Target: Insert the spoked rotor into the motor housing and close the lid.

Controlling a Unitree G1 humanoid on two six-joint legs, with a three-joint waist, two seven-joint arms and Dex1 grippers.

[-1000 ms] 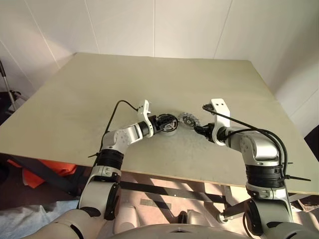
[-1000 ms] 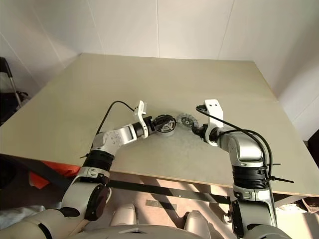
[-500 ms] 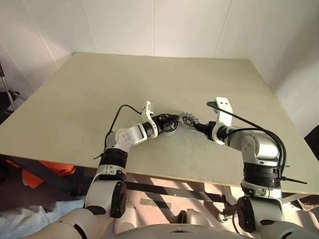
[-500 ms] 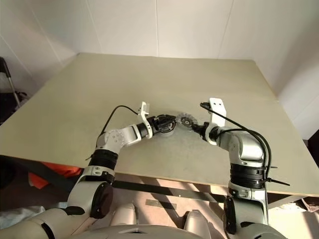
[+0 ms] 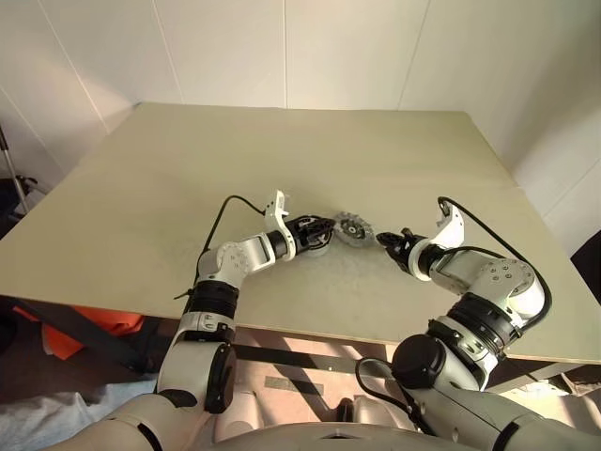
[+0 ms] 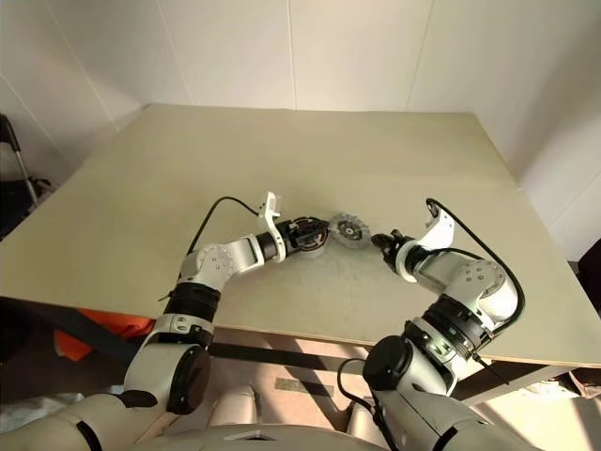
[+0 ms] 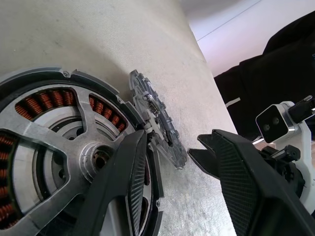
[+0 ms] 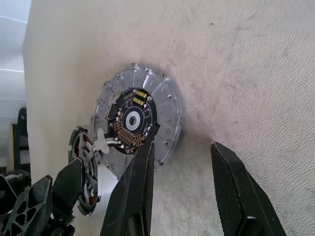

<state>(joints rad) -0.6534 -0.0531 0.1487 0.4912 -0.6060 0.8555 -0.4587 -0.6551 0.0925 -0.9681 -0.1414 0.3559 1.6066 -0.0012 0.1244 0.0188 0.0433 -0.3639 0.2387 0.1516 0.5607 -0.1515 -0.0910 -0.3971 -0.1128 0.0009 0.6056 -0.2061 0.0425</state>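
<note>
The motor housing (image 7: 34, 81), a round silver case with copper coils, lies on the table (image 5: 282, 150). The spoked rotor (image 7: 74, 147) seems to sit inside it, its silver spokes and hub over the coils. My left gripper (image 7: 170, 147) is open, one finger (image 7: 130, 187) over the housing's rim, the other clear of it. The lid (image 8: 167, 115), a toothed grey disc with a dark centre, sits tilted just to the right of the housing (image 5: 319, 237). My right gripper (image 8: 183, 147) is open beside the lid (image 5: 355, 228), with one fingertip (image 8: 145, 162) at its edge.
The parts sit near the middle of a wide beige table, a short way back from its front edge (image 5: 310, 329). A black cable (image 5: 230, 202) loops from my left wrist. White walls stand behind the table.
My right wrist has rolled over and its elbow has swung inward, with the gripper drawn slightly back from the lid. The left gripper and the parts stay put.
</note>
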